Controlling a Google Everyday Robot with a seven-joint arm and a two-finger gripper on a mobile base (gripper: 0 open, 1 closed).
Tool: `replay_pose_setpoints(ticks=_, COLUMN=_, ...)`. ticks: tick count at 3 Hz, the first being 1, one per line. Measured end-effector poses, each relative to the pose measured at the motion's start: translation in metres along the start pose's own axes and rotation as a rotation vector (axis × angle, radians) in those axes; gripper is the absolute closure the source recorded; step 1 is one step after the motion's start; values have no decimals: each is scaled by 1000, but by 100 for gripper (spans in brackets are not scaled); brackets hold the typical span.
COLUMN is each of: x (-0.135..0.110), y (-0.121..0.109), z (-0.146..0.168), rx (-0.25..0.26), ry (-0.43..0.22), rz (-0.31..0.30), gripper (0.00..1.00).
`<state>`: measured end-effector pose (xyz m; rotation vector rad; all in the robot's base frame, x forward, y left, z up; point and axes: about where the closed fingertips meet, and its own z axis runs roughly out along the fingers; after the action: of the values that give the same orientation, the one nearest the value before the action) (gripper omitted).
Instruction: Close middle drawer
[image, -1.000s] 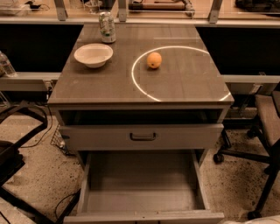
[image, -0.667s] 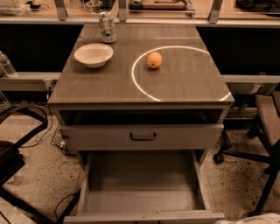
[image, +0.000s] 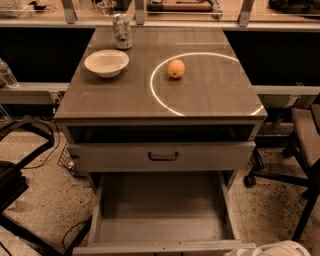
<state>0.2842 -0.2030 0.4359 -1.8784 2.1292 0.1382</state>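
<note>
The middle drawer (image: 162, 212) sticks far out under the counter (image: 215, 95). Its front edge runs left to right, low down. Your hand (image: 272, 248) sits just right of that edge. You cannot tell if it is wide or narrow. Push straight back.

Dim and warm, lit from above. Bright ring of glare (image: 151, 87) on the bench (image: 115, 95); deep shadow under its top and inside the open drawer (image: 160, 215). Soft throughout, end effector out of frame.
</note>
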Motion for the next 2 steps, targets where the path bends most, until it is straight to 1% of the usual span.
replay_pose_setpoints(ticks=1, x=-14, y=-7, z=24, rx=0, ry=-52, rz=-10, gripper=100)
replay_pose_setpoints(ticks=2, x=-32, y=-25, z=42, rx=2, ry=-84, rz=-56, gripper=100)
